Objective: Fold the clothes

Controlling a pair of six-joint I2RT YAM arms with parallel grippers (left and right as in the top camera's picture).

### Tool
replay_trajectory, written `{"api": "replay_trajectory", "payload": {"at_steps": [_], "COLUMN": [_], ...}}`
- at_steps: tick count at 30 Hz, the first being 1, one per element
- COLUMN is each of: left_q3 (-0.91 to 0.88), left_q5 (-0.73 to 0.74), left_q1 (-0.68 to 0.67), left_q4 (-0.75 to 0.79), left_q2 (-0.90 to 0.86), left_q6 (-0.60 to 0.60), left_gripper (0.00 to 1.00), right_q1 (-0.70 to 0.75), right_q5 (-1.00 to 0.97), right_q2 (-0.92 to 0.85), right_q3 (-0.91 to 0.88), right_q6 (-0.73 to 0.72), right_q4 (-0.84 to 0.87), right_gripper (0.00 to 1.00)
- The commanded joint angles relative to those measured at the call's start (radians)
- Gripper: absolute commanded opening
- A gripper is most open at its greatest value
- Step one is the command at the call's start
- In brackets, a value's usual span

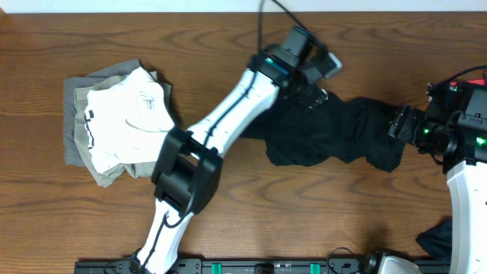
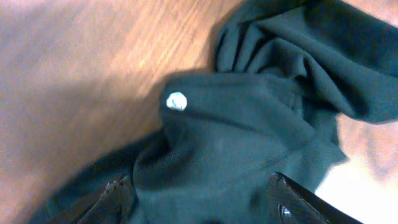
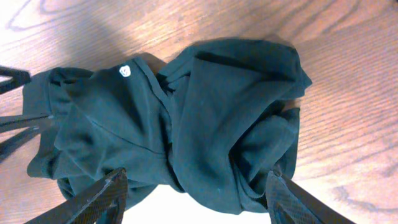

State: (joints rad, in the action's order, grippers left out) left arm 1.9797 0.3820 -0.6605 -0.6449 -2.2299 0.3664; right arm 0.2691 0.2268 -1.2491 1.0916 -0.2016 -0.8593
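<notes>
A dark green garment (image 1: pixel 335 133) lies crumpled on the wooden table, right of centre. It has a small white logo (image 2: pixel 176 101), which also shows in the right wrist view (image 3: pixel 124 71). My left gripper (image 1: pixel 310 95) is at the garment's upper left end. Its fingers (image 2: pixel 199 183) are open above the fabric, with nothing between them. My right gripper (image 1: pixel 397 125) is at the garment's right end. Its fingers (image 3: pixel 196 180) are open and hover above the garment (image 3: pixel 205 124).
A stack of folded clothes lies at the left: a white shirt (image 1: pixel 125 114) on top of khaki and grey pieces (image 1: pixel 76 114). Another dark cloth (image 1: pixel 437 240) lies at the bottom right by the right arm. The left arm (image 1: pixel 221 125) crosses the table's middle.
</notes>
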Motion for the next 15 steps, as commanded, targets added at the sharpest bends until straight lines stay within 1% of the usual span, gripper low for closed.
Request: {"api": "replay_trajectory", "payload": {"at_steps": [1,3,7,9,10,11,12,13,14,15], "left_q3": [0.005,0.005,0.005,0.005,0.005,0.005,0.006,0.009,0.012,0.015], "left_q5": [-0.184,-0.211,-0.211,-0.211,-0.211,-0.211,-0.211,-0.212,-0.212,-0.224], "left_q1": [-0.033,-0.044,-0.048,-0.046,-0.046,-0.046,-0.046,-0.046,-0.046,-0.046], "left_q4": [0.025,0.044,0.076,0.087,0.088,0.085,0.077,0.063,0.043,0.023], "left_q2": [-0.059,-0.087,-0.116,-0.119,-0.119,-0.119,-0.119,-0.119,-0.116,-0.112], "left_q6": [0.083,0.086,0.086,0.086,0.086,0.086,0.085,0.085,0.085,0.083], "left_gripper": [0.72,0.72,0.7,0.66,0.61,0.52,0.41,0.24,0.1,0.06], "right_q1": [0.0,0.0,0.0,0.0,0.0,0.0,0.0,0.0,0.0,0.0], "right_q5": [-0.013,-0.013,-0.009,-0.009,-0.01,-0.01,-0.01,-0.01,-0.01,-0.01], "right_q2": [0.0,0.0,0.0,0.0,0.0,0.0,0.0,0.0,0.0,0.0], "right_q3": [0.007,0.007,0.007,0.007,0.007,0.007,0.007,0.007,0.007,0.007], "right_q6": [-0.023,-0.023,-0.023,-0.022,-0.022,-0.022,-0.022,-0.022,-0.022,-0.022], "right_q4": [-0.01,-0.014,-0.022,-0.031,-0.035,-0.037,-0.039,-0.039,-0.039,-0.039], "right_gripper": [0.69,0.69,0.68,0.67,0.67,0.67,0.67,0.67,0.67,0.67]}}
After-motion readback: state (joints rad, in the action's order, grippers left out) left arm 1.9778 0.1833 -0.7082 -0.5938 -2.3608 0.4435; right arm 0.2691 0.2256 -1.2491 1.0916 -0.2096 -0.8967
